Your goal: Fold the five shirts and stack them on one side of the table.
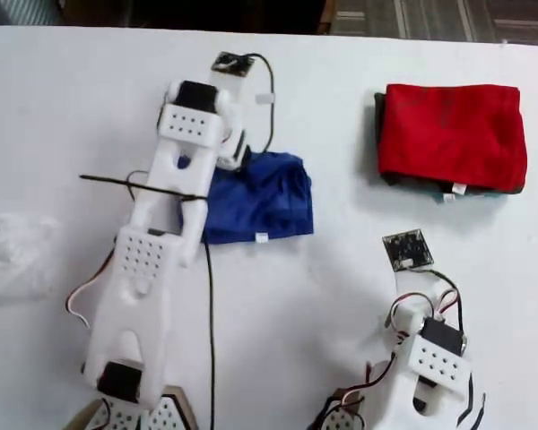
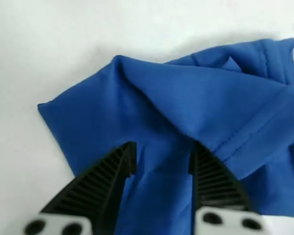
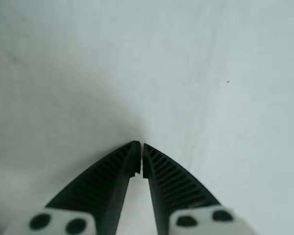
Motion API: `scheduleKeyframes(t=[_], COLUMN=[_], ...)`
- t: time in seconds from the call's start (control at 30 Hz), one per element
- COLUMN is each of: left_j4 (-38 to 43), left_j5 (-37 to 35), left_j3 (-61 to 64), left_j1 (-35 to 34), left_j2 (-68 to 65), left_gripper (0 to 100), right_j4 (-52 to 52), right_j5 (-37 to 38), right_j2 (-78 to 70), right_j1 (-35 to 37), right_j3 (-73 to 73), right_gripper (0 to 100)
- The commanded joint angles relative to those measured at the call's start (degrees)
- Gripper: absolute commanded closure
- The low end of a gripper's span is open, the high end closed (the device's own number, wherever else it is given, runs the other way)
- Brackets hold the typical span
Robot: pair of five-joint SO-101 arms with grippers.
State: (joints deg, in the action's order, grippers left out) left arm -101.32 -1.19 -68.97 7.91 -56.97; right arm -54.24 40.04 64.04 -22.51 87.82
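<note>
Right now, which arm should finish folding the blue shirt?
Probably the left. The left end effector is open and straddles a fold of the blue shirt. The right end effector is shut over the table, apart from that shirt.

landmark: middle shirt [image 1: 260, 197], on the table [image 1: 90, 90] | left gripper [image 2: 161, 161]: over its left part | shirt stack [image 1: 453, 134]: right of it and behind, well apart | right gripper [image 3: 140, 159]: over bare table, right of it and in front | plastic wrap [image 1: 13, 255]: far left of it, slightly in front
</note>
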Motion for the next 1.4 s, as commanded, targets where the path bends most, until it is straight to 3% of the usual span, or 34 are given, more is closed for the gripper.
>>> scheduleKeyframes(t=[0.0, 0.43, 0.57, 0.73, 0.9, 0.97, 1.1, 1.37], left_j4=[-0.4, 21.1, 22.9, 18.0, 1.6, -1.4, -1.2, -1.3], left_j5=[0.8, 0.4, -3.3, -7.5, -7.0, -4.5, -0.6, -0.7], left_j3=[-0.2, -0.4, -0.4, -7.6, -21.1, -24.0, -21.5, -8.0], left_j1=[1.6, 1.7, 1.0, -0.8, 0.5, 1.4, 2.3, 7.0], left_j2=[0.4, -0.9, -0.9, -0.8, -1.1, -1.5, -0.9, -0.8], left_gripper=[81, 81, 81, 80, 80, 81, 81, 81], right_j4=[-0.4, -2.6, -2.7, -2.7, -2.7, -2.7, -2.7, -2.7], right_j5=[-0.1, -0.1, -0.1, -0.1, -0.1, -0.1, -0.1, -0.1], right_j2=[2.2, 8.5, 9.2, 9.5, 9.5, 9.5, 9.5, 9.5], right_j1=[0.0, 0.0, 0.0, 0.0, 0.0, 0.0, 0.0, 0.0], right_j3=[-0.2, 1.7, 2.0, 2.1, 2.1, 2.1, 2.1, 2.1], right_gripper=[97.9, 97.9, 97.9, 97.9, 97.9, 97.9, 97.9, 97.9])
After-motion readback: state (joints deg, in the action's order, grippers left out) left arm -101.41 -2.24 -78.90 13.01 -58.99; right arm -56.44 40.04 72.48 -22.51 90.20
